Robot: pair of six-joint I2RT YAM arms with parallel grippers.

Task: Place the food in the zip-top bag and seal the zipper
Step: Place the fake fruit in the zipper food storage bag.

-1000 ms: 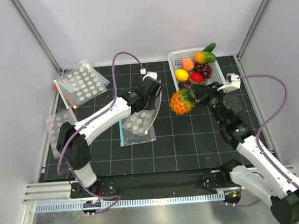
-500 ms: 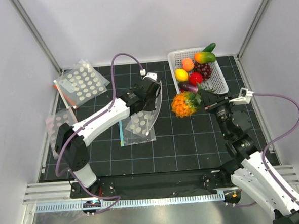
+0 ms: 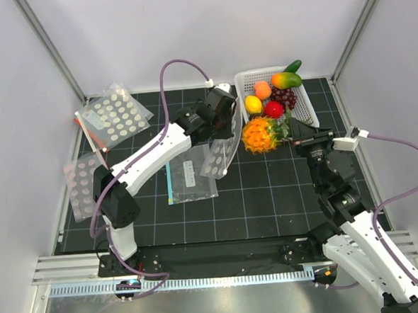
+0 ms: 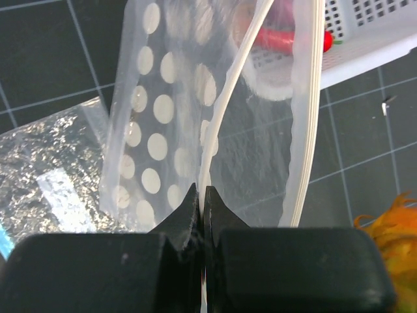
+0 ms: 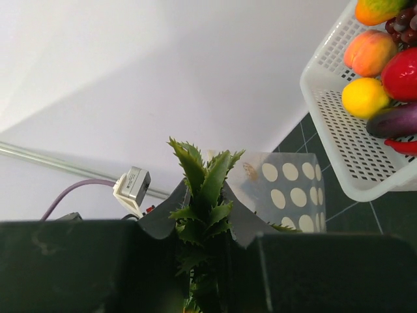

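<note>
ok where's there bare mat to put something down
Best bare mat is the near middle, between the plain bag and the right arm. Crowded: the held dotted bag, pineapple and basket sit close together, and spare dotted bags fill the left edge.

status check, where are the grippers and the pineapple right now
Left gripper shut on zip-top bag rim, bag lifted, mouth open. Right gripper shut on pineapple by its crown, beside the bag mouth, not yet in. Nothing seen between them.
</note>
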